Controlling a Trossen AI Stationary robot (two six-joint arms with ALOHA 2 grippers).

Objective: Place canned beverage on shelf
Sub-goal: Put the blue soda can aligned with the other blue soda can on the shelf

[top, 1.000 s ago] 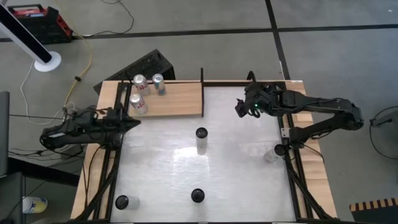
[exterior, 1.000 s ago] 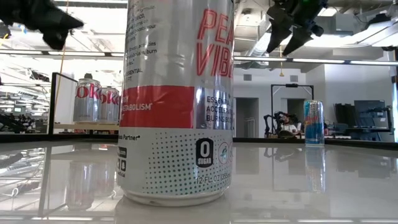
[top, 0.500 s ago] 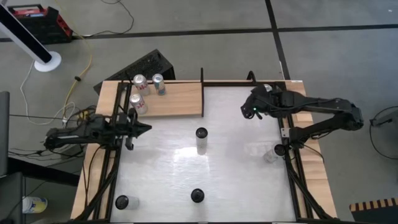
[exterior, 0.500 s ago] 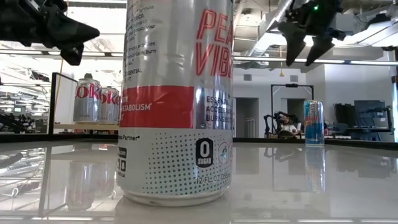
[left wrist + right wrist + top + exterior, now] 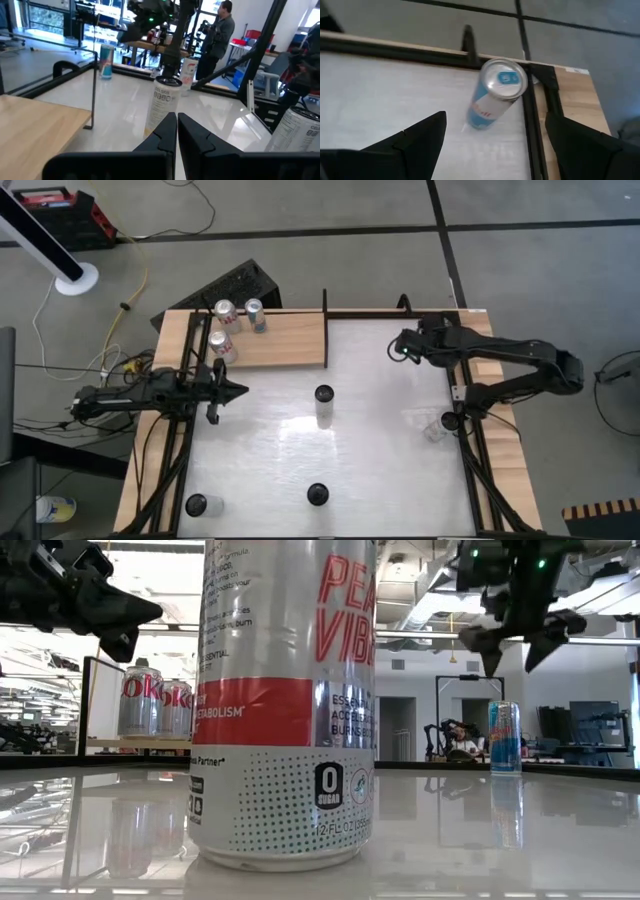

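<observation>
Right gripper [image 5: 490, 137] hangs wide open and empty above a blue can [image 5: 496, 94] near the table's far right corner. Left gripper [image 5: 232, 389], closed and empty, sits beside the shelf [image 5: 285, 340], which holds three cans [image 5: 223, 346].

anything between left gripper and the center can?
Nothing. In the high view, only bare white tabletop lies between the left gripper and the centre can. The left wrist view agrees: shut fingers, can straight ahead.

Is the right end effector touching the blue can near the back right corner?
Apart. The right wrist view shows the open right end effector hovering above the upright blue can, fingers spread well clear on either side.
</observation>
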